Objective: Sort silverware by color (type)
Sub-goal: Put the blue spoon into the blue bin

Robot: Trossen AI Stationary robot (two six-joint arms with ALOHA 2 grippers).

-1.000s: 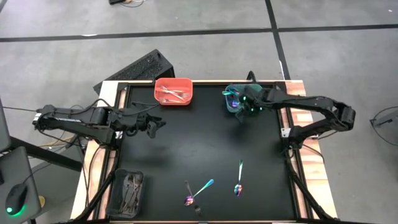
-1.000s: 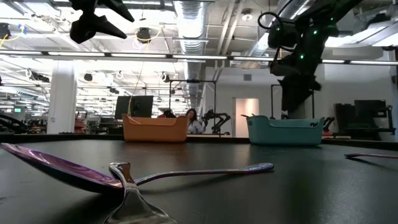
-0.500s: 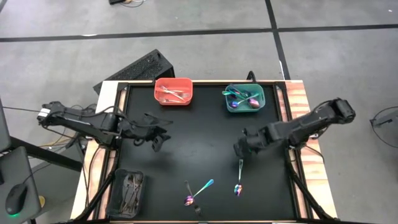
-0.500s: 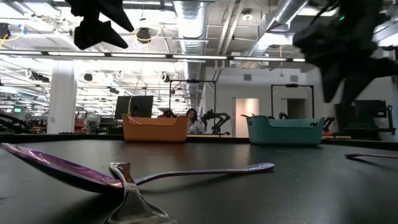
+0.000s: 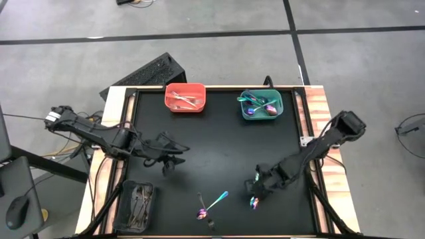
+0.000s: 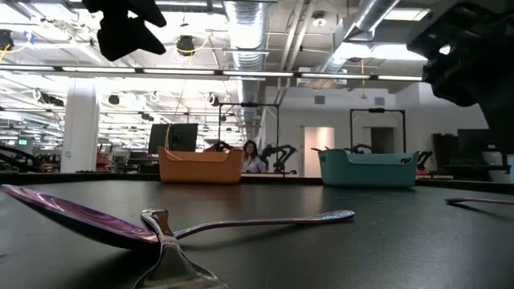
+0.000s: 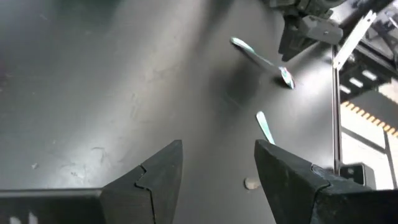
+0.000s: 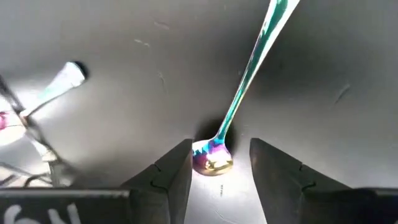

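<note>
An iridescent spoon [image 8: 245, 81] with a teal handle lies flat on the black table near its near edge. My right gripper [image 8: 214, 165] is open and low over it, one finger on either side of the spoon's bowl [image 8: 211, 158], not touching. In the high view that gripper [image 5: 256, 192] hides most of the spoon [image 5: 253, 201]. A second iridescent spoon [image 5: 216, 200] and a small fork [image 5: 201, 200] lie to its left. My left gripper [image 5: 169, 162] hovers open left of centre, above the table.
At the far edge, a red bin [image 5: 185, 97] holds silver pieces and a teal bin [image 5: 261, 106] holds iridescent ones. A black bin [image 5: 136, 204] with dark pieces sits at the near left corner. People show in the room beyond the table.
My right gripper has left the teal bin at the far edge, travelled toward the near edge and come down over the iridescent spoon. My left gripper has moved toward the near edge and a little to the right. The silverware on the table has not moved.
</note>
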